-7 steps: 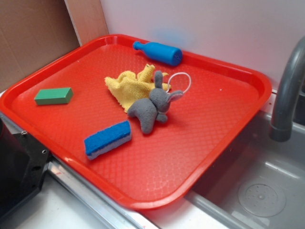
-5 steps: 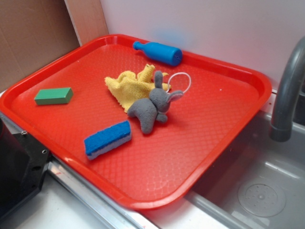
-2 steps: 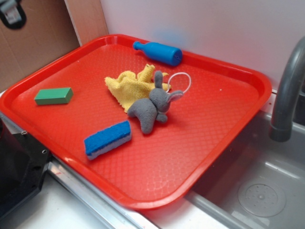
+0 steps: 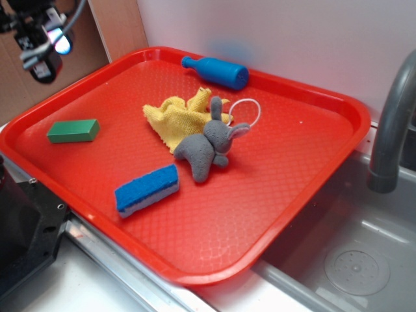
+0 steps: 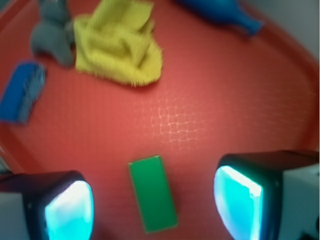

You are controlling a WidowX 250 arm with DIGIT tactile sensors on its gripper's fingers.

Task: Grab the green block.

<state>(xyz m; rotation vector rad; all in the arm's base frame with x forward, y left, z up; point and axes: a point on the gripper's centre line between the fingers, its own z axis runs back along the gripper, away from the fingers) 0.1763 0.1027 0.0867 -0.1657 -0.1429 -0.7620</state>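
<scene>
Your hand is spread wide and grasps nothing: the wrist view shows its two fingers standing well apart with the green block lying between them on the red tray, untouched. I judge the step in hand to be the approach; the grasp itself is not yet made.

The green block lies flat near the tray's left edge, well apart from everything else on the tray. The blue sponge sits nearer the tray's front edge, and the yellow cloth and grey plush toy lie toward the tray's middle. The blue bottle rests against the tray's far rim.

The next move, in my judgement, calls for a straight descent over the block, keeping it centred between the fingers. Close across its narrow width, since the long axis runs roughly along the gap.

Differences between views:
- The exterior view shows the hand high above the tray's left rim, clear of the block. Its opening cannot be read there.
- The wrist view alone shows the opening and the block's alignment, though it is blurred.
- The exterior view alone shows the grey faucet and sink beside the tray's right edge.
</scene>
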